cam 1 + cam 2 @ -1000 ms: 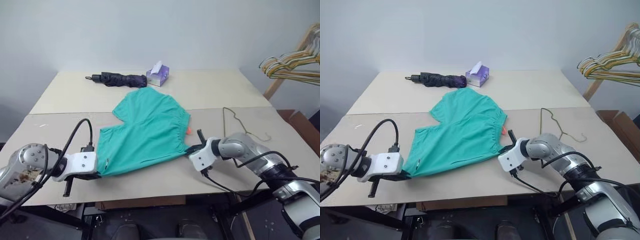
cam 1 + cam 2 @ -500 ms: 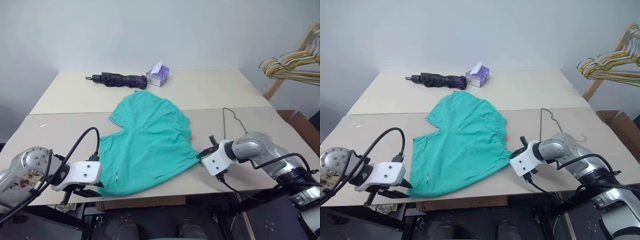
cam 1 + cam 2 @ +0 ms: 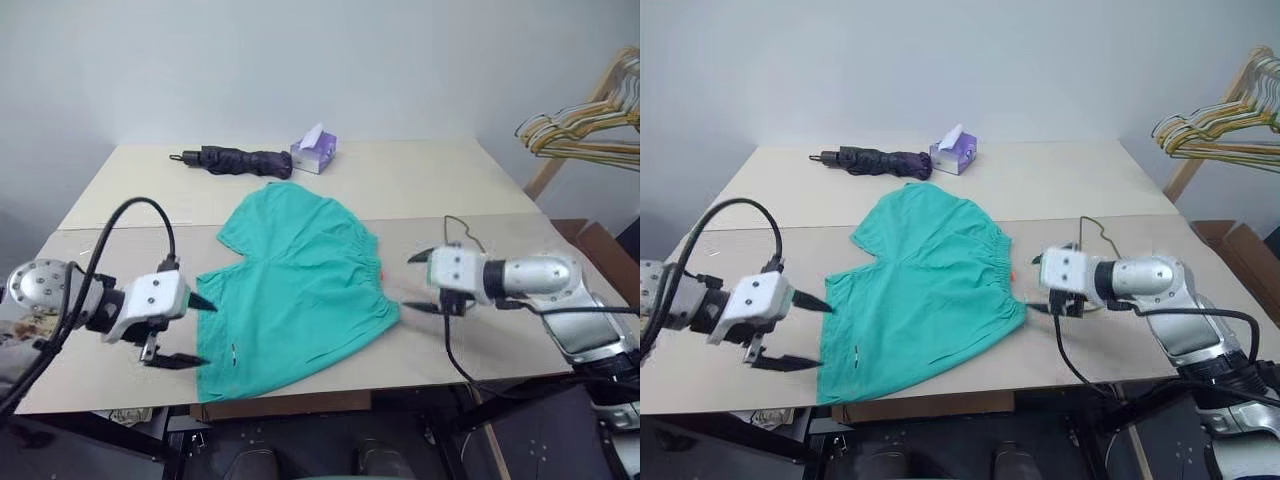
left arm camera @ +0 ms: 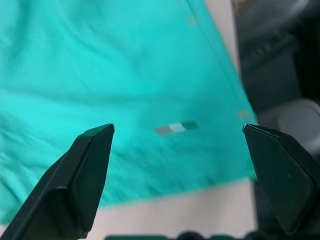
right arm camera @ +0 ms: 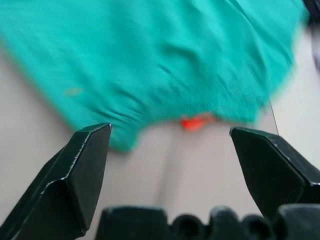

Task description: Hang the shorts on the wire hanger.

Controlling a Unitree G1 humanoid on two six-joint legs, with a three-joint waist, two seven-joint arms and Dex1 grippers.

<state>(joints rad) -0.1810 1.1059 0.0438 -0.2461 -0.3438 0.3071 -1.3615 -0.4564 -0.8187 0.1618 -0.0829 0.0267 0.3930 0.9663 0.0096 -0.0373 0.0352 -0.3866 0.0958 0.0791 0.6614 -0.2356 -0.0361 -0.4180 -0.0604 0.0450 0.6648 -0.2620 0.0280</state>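
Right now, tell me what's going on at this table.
The robot has both grippers open and holds nothing. The shorts lie flat on the table, with the left gripper beside one leg hem and the right gripper off the waistband end. The wire hanger lies on the table past the right gripper, untouched, so the shorts are not yet hung. An umbrella and a tissue box sit at the far side.

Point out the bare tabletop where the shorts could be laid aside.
Bare: the far right stretch beyond the wire hanger, right of the tissue box; also the left side below the umbrella. Crowded: the middle, under the shorts.
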